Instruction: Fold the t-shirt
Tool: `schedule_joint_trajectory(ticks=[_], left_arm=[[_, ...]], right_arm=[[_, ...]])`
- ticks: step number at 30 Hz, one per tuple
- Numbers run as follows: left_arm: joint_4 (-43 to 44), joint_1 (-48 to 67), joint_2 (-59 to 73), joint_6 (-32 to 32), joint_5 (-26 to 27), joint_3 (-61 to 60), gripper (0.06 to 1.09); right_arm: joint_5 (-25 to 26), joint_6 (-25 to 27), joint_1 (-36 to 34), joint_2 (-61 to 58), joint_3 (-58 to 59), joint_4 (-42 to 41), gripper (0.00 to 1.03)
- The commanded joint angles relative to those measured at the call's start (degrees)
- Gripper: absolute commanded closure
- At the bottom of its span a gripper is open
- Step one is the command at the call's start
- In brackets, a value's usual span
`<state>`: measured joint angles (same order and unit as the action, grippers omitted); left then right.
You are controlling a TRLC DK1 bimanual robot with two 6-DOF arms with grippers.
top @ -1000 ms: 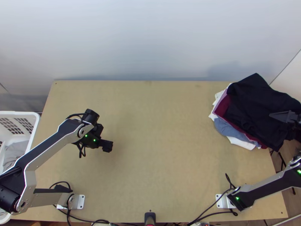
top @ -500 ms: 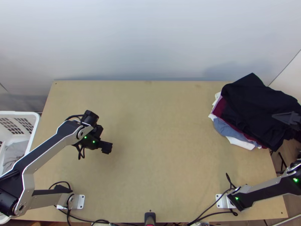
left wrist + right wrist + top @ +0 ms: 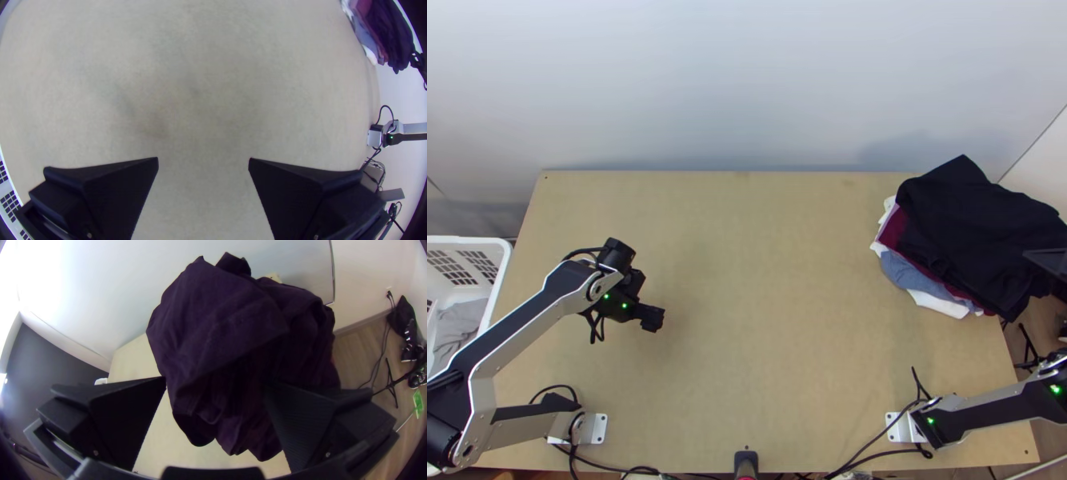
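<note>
At the left edge of the frame I have a smooth white plastic basket (image 3: 504,258), its wall pierced with a grid of slots, with a soft, crumpled grey cloth (image 3: 459,320) inside. Right of it my left gripper (image 3: 652,318) hangs over the wooden table (image 3: 771,320), flat and finely speckled; its wide black fingers stand well apart, with bare wood between them.

At upper right sits a loose stack of clothes (image 3: 907,274), with white, blue and maroon edges layered unevenly. On top lies the black garment (image 3: 979,220), matte, rumpled and bunched in soft creases. One blunt corner points to the top of the frame, and its long axis slants from upper left to lower right. At the right edge my right gripper (image 3: 1049,260) is over it, fingers apart; I can't tell whether they touch the fabric.
</note>
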<state>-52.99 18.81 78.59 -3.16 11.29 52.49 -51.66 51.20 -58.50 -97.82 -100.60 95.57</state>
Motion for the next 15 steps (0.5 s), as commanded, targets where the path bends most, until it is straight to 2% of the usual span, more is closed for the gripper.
schedule_joint_trajectory(ticks=[1, 12, 15], left_arm=[[-0.01, 0.26, -0.72, -0.01, 0.05, 0.07, 0.1], [-0.36, -0.88, -7.13, 0.26, -0.83, -0.28, 0.1], [-0.62, -0.53, -11.26, -0.36, -1.62, 0.77, 0.1]], right_arm=[[0.07, -0.05, -3.29, 2.81, -0.83, -0.03, 0.06], [0.07, 0.48, -6.1, 9.67, 3.3, -0.12, 0.06], [1.65, 2.5, -5.13, 15.03, 8.58, -3.81, 0.06]])
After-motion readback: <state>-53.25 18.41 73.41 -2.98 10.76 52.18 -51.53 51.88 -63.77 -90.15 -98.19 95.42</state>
